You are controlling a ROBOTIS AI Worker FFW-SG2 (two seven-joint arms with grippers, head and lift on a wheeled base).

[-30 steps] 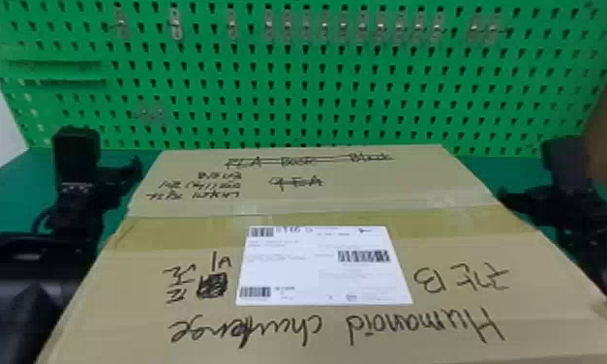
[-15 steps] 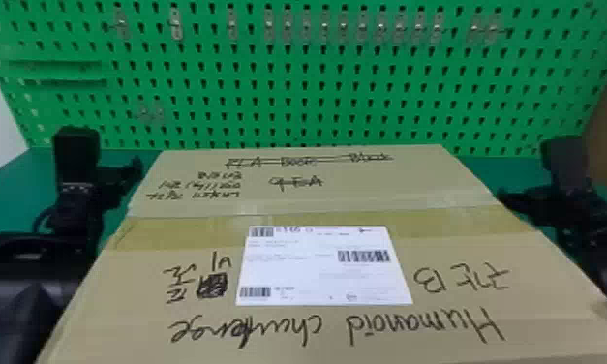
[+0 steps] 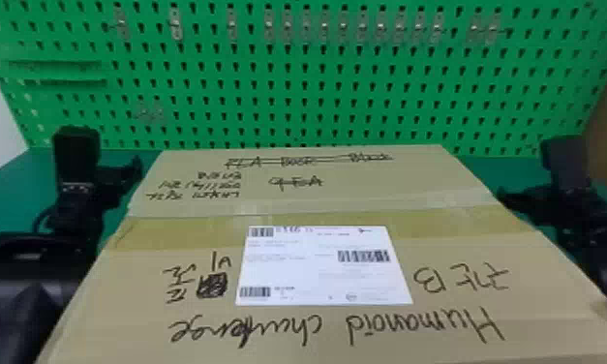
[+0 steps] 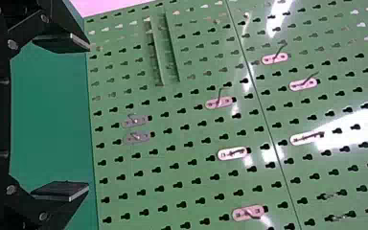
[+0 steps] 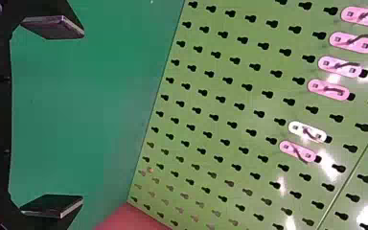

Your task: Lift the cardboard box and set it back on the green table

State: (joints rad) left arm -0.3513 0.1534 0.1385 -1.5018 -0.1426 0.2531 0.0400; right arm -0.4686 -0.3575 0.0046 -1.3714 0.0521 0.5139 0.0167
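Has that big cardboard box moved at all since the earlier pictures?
No. In the head view, the cardboard box sits where it did: its far edge lines up with the same holes in the green pegboard.

R gripper (image 3: 514, 197) has its 2 flat blk fingers (image 5: 52, 27) spread wide, w/ green tbl (image 5: 81, 110) showing btwn & behind them. Past the tips, a green pegboard (image 5: 230, 163) full of keyhole slots; on it, well beyond the fingers, pink & wht hook plates (image 5: 322, 88).
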